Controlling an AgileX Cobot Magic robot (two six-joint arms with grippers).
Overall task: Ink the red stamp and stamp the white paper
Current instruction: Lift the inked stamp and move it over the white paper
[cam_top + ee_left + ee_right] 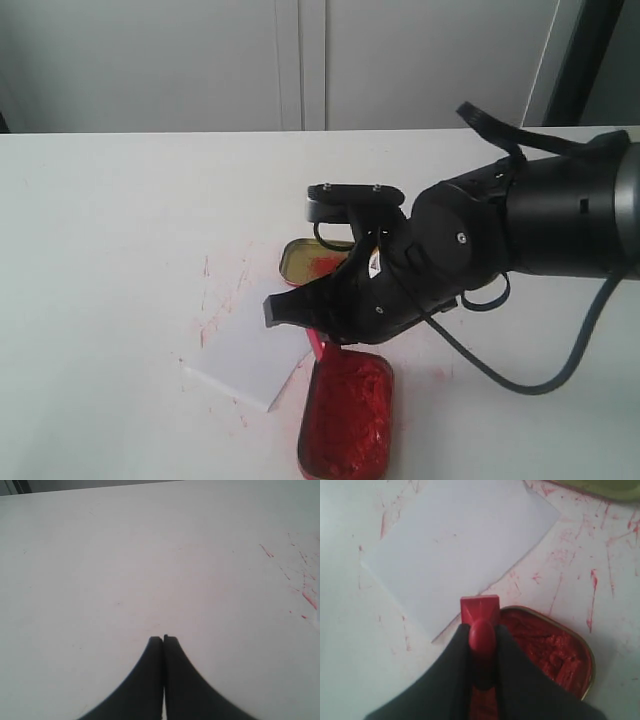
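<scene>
Pinching the stamp (479, 611) by its knobbed handle, the right hand (482, 630) has its two black fingers (455, 660) closed narrowly on either side of the knob, with the square red base sticking out past the fingertips. The stamp sits at the rim of the tin (555, 650), on the side nearest the paper (455, 550), so that its base lies between the two. Whether the base is touching the ink, the rim or the worktop (100, 250) cannot be told.

The tin is open and full of lumpy red ink. In the exterior view only a sliver of the stamp (315, 341) shows under the hand (300, 320), just beside a corner of the paper (245, 350) and above the tin (345, 415). The paper lies flat and looks blank. Behind the hand rests the lid (310, 262), gold inside, smudged with red. Red smears (215, 310) streak the worktop around the paper.

The left hand (163, 639) is well apart from all this, its fingers pressed together on nothing, over bare worktop.
</scene>
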